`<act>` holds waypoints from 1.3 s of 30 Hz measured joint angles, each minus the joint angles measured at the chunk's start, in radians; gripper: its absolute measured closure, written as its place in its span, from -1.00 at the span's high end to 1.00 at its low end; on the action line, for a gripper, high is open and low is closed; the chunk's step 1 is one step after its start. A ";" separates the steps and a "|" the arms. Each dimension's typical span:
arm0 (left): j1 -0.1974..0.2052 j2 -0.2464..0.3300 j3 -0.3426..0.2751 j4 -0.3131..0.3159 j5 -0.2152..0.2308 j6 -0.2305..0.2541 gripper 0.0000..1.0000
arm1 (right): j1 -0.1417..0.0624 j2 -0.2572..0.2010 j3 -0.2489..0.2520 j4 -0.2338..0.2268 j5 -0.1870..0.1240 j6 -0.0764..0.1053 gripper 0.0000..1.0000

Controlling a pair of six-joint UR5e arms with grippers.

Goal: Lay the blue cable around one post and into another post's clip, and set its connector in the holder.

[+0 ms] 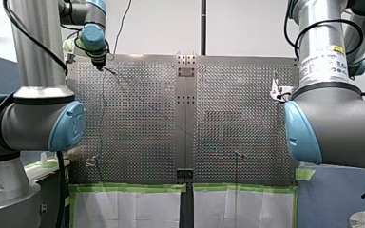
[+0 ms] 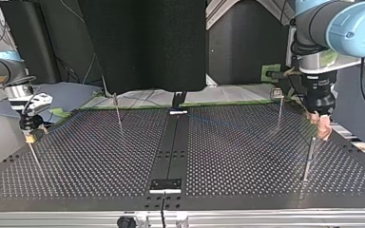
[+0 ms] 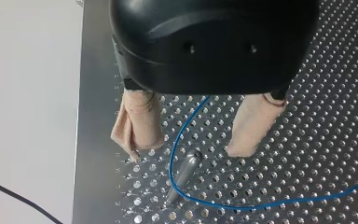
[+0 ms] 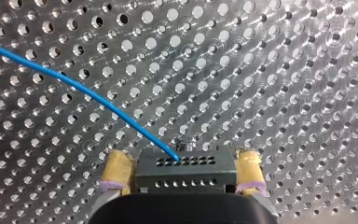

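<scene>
The routing step is in hand. My left end effector [image 3: 185,153] hangs over a slim metal post [image 3: 182,177] with its beige-padded fingers [image 3: 137,126] spread wide to either side of it, gripping nothing. The blue cable [image 3: 170,165] runs down beside the post, curls round its foot and trails away across the worktop [image 3: 326,140]. Well away from the post, my right end effector [image 4: 182,170] pinches the black connector [image 4: 186,168] between its yellow pads. Next, I judge, the cable must be drawn snug against the post and then led to the clip.
</scene>
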 joint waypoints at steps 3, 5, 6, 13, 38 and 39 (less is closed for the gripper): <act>0.000 0.000 0.000 0.000 0.000 0.000 1.00 | 0.000 0.000 0.000 0.000 0.000 0.000 1.00; 0.000 0.000 0.000 0.000 0.000 0.000 1.00 | 0.000 0.000 0.000 0.000 0.000 0.000 1.00; 0.000 0.000 0.000 0.000 0.000 0.000 1.00 | 0.000 0.000 0.000 0.000 0.000 0.000 1.00; 0.000 0.000 0.000 0.000 -0.001 0.001 1.00 | 0.000 0.000 0.000 0.000 0.000 0.000 1.00; -0.007 -0.001 -0.013 0.013 0.005 0.001 1.00 | 0.000 0.000 0.000 0.000 0.000 0.000 1.00; -0.009 -0.001 -0.019 0.018 0.009 0.002 1.00 | 0.000 0.000 0.000 0.000 0.000 0.000 1.00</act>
